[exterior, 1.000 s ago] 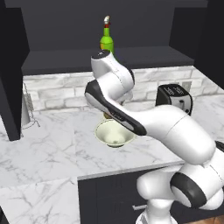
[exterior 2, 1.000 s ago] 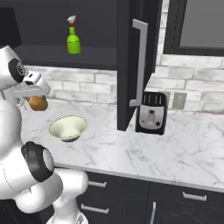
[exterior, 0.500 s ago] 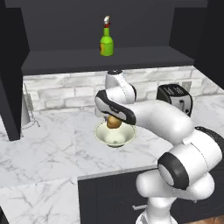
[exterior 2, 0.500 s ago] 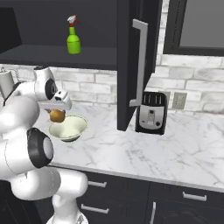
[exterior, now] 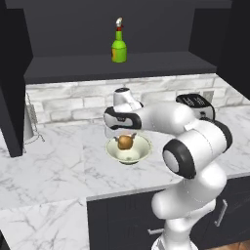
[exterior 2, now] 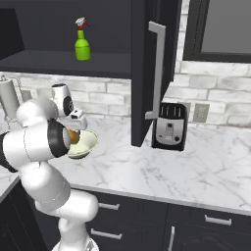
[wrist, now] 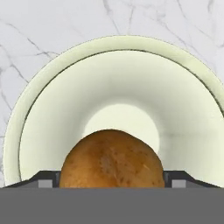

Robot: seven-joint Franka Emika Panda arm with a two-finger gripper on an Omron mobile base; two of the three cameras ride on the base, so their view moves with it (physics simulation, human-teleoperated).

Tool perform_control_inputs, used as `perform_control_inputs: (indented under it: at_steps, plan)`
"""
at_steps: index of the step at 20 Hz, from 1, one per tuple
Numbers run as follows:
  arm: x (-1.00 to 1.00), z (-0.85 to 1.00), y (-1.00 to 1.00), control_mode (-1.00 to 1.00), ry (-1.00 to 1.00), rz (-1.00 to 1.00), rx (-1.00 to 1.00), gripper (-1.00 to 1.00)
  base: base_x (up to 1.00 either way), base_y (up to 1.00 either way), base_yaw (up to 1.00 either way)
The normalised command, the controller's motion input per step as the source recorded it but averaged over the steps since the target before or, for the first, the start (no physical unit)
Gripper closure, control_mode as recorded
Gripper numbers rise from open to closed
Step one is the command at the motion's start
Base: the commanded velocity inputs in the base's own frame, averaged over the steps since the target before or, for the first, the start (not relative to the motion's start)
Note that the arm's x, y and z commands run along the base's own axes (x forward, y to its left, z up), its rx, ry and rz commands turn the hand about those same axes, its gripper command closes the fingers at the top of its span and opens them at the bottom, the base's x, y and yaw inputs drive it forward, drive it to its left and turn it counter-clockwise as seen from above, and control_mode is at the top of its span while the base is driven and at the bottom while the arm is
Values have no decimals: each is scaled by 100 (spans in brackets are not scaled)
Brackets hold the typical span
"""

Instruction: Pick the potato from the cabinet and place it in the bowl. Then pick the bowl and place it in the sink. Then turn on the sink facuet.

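The brown potato (exterior: 125,141) (exterior 2: 74,136) (wrist: 112,159) hangs just above the middle of the pale cream-green bowl (exterior: 142,147) (exterior 2: 87,145) (wrist: 122,78), which rests on the marble counter. My gripper (exterior: 125,138) (wrist: 112,180) points down over the bowl and is shut on the potato, with one dark fingertip (wrist: 46,178) pressed to each side of it. The dark cabinet (exterior: 156,63) (exterior 2: 44,61) runs along the wall above. A paper towel roll stands at the counter's far left. The sink is out of view.
A green bottle (exterior: 118,49) (exterior 2: 82,46) stands on the cabinet shelf. A black toaster (exterior 2: 169,126) (exterior: 197,103) sits on the counter to the right. The open cabinet door (exterior 2: 152,68) hangs between bowl and toaster. Bare marble lies in front of the bowl.
The arm has swung the potato from beside the bowl to over its middle and lowered it towards the bowl. The bowl and the bottle have not moved.
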Motion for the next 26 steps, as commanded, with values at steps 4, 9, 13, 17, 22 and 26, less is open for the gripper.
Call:
perform_control_inputs:
  at_steps: [4,9,13,17,22,26]
  plan:
    - [21,-54,0,-100,7,2,-1,100,0,0,0]
    - [24,-58,0,-100,3,3,-2,100,0,0,0]
    - [18,-28,0,-100,0,0,-1,-100,0,0,0]
    - [1,-7,-6,-100,-1,0,0,-100,0,0,0]
    - [-22,26,-5,-100,-8,0,0,-100,0,0,0]
    - [-53,58,-16,-100,-15,0,0,-100,0,0,0]
